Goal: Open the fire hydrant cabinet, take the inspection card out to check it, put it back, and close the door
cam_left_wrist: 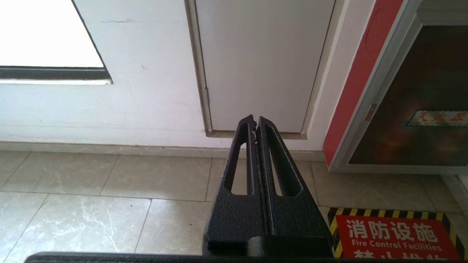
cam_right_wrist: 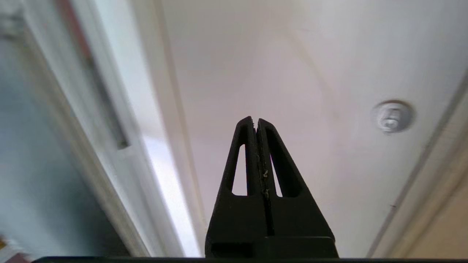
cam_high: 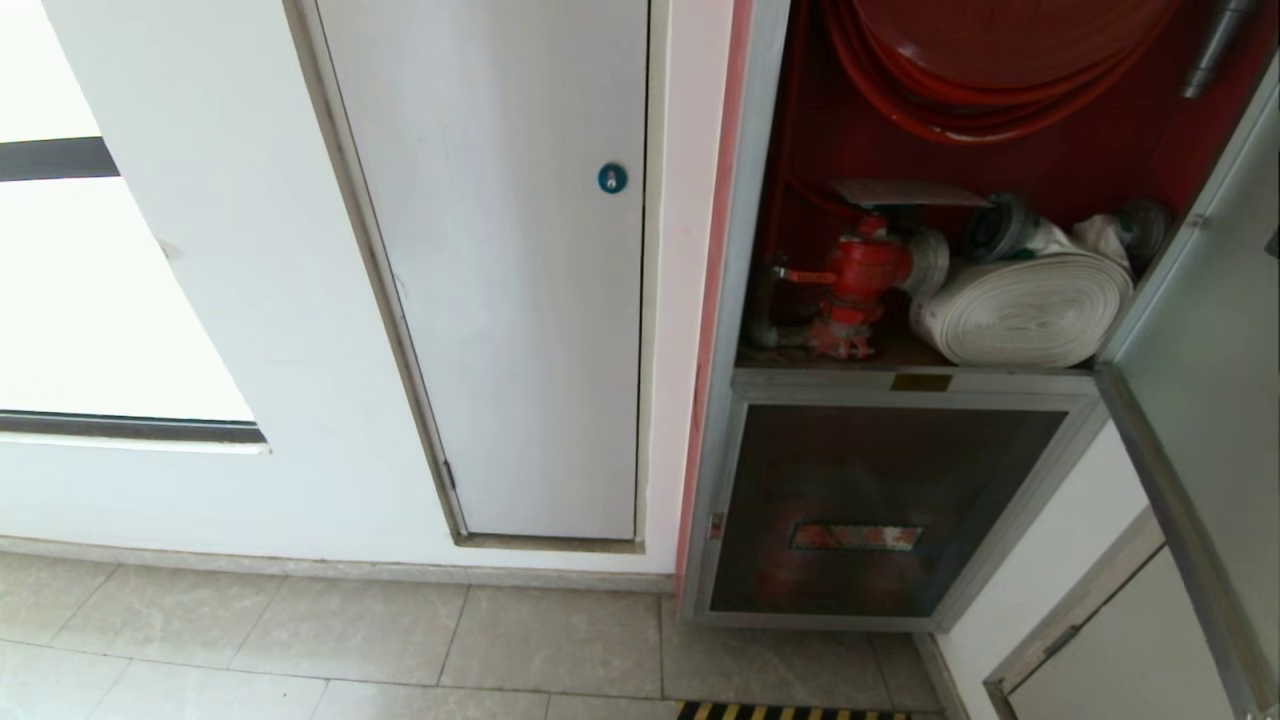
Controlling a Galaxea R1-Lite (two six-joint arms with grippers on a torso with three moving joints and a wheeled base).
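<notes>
You see the fire hydrant cabinet [cam_high: 745, 300] standing open at the right of the head view, its silver frame running down beside a plain white panel [cam_high: 500, 300] with a round blue lock [cam_high: 612, 178]. In the upper compartment a red hose reel [cam_high: 1000, 60] fills the top right, with a red valve [cam_high: 860, 275] below it and a white rolled hose [cam_high: 1030, 310] lying just beside the valve. A flat pale card-like sheet [cam_high: 905, 192] rests above the valve; you cannot tell whether it is the inspection card. The door [cam_high: 1210, 350] hangs swung outward along the right edge of the frame. Below the shelf sits the smaller glass panel [cam_high: 870, 510] with a red label.

Neither arm shows in the head view. Your left gripper [cam_left_wrist: 255, 120] is clenched, empty, pointing at the lower part of the white panel. Your right gripper [cam_right_wrist: 255, 121] is also clenched with nothing between its fingers, facing a pale surface with a round lock [cam_right_wrist: 392, 117].
</notes>
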